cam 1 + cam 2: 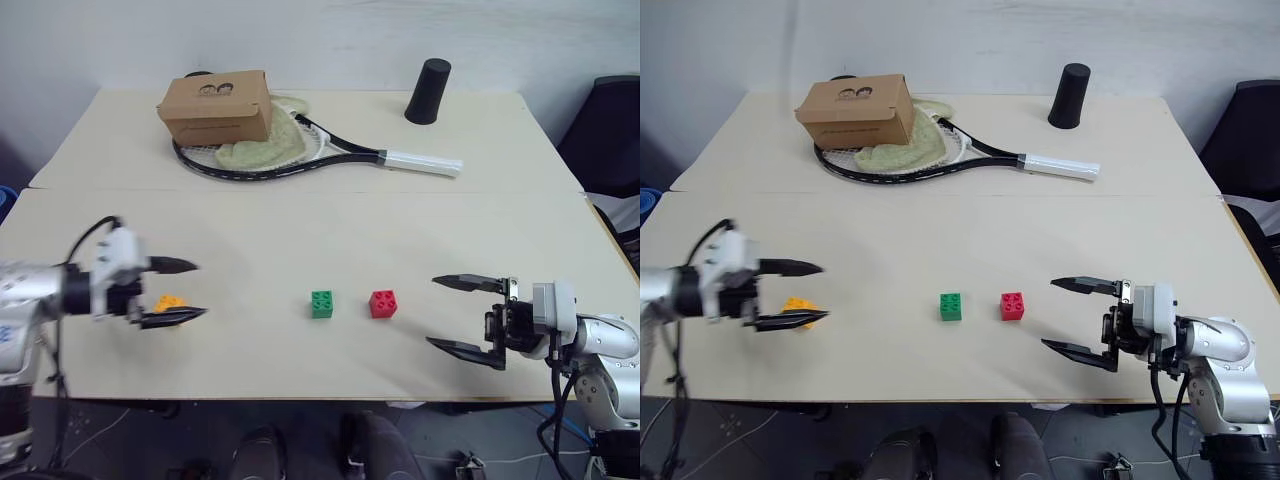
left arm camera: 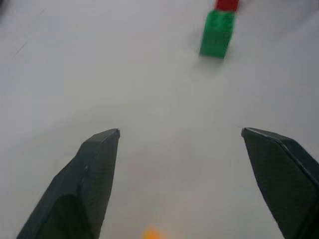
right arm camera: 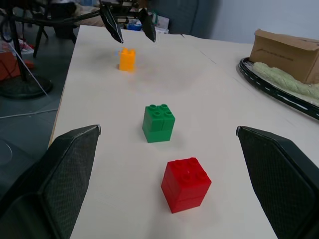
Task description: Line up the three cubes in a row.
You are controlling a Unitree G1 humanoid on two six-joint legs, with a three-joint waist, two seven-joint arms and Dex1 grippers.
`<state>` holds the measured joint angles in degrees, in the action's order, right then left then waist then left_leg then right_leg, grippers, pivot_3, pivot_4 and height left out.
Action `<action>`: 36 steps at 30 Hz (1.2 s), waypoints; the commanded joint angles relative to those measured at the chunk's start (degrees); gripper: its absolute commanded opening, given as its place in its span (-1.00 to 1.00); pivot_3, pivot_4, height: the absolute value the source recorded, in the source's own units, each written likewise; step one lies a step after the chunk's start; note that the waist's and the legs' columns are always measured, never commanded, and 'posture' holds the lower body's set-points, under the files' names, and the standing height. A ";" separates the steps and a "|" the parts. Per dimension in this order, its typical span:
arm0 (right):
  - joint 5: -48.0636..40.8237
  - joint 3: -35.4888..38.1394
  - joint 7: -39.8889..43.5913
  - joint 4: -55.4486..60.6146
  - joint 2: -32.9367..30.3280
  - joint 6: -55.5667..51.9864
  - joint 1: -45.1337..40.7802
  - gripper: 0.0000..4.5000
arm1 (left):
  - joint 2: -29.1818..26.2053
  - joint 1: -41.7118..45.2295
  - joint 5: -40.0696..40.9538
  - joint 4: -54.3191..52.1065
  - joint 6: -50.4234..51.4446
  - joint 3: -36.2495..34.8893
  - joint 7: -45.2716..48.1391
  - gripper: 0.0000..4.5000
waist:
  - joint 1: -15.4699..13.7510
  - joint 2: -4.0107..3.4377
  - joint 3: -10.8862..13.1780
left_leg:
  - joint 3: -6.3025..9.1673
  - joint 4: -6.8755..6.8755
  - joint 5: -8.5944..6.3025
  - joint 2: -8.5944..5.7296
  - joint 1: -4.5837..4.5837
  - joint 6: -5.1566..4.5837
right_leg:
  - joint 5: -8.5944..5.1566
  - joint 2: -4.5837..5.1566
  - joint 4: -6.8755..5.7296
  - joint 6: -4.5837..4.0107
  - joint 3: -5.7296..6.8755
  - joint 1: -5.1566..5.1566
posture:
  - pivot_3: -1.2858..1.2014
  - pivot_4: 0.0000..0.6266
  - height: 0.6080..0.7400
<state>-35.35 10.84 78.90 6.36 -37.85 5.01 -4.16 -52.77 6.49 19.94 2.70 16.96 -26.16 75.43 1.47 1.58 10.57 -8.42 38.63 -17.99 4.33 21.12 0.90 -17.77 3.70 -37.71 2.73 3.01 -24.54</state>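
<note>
Three small studded cubes lie on the pale table (image 1: 300, 230) near its front edge. The green cube (image 1: 321, 304) and the red cube (image 1: 383, 303) sit close together in the middle. The orange-yellow cube (image 1: 170, 301) lies farther left, roughly level with them. My left gripper (image 1: 200, 290) is open and points right, with the orange-yellow cube just behind its lower finger and not gripped. My right gripper (image 1: 432, 312) stands open to the right of the red cube, pointing left, with nothing between its fingers. In the right wrist view the red cube (image 3: 186, 184), green cube (image 3: 158, 123) and orange-yellow cube (image 3: 127, 59) run in a line.
At the back of the table a brown cardboard box (image 1: 217, 105) rests on a pale green cloth (image 1: 265, 150) and a black racket (image 1: 345, 155). A black cup (image 1: 428, 92) stands at the back right. A dark chair (image 1: 610, 130) is beyond the right edge.
</note>
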 commanded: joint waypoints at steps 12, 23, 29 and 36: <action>-0.39 -5.03 -2.51 4.66 6.13 0.97 -2.93 1.00 | 0.08 -20.78 5.10 5.98 -3.21 -18.74 -4.46 0.99 | -0.52 0.11 -0.06 | 0.00 0.00 -0.57 0.07 -0.03 -0.30 | -0.08 0.36 0.03 -0.15 0.35 0.02 | 0.03 -0.52 1.00; -0.33 -4.10 -0.89 2.65 4.96 2.56 -3.73 1.00 | 23.97 -21.33 8.90 -23.77 7.17 -9.03 -34.01 0.99 | 0.32 0.06 -0.09 | -0.07 -0.20 -0.53 0.03 -0.20 -0.24 | -0.07 0.28 -0.03 -0.13 0.16 0.05 | 0.03 -0.52 1.00; -0.22 -4.53 -1.25 2.58 5.05 2.27 -3.87 1.00 | 29.25 -19.78 2.15 -21.57 3.99 -1.59 -42.52 0.81 | 0.13 0.13 -0.11 | -0.11 -0.32 -0.50 -0.05 -0.39 -0.23 | -0.07 0.21 0.01 -0.12 0.07 0.17 | 0.03 -0.52 1.00; 0.16 -3.95 -1.31 2.12 4.52 2.55 -3.44 1.00 | 27.64 -19.69 1.59 -18.91 0.42 -0.05 -41.93 -0.07 | 0.13 0.12 -0.11 | -0.12 -0.36 -0.50 -0.03 -0.42 -0.23 | -0.07 0.20 0.03 -0.13 0.06 0.18 | 0.03 -0.52 1.00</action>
<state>-34.99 5.51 77.75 8.06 -32.54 6.88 -7.91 -23.66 -13.29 21.63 -16.78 19.23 -26.25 32.34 1.60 1.70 10.45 -8.54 38.27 -18.48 4.30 20.70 0.67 -17.84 3.91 -37.67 2.60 3.07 -24.36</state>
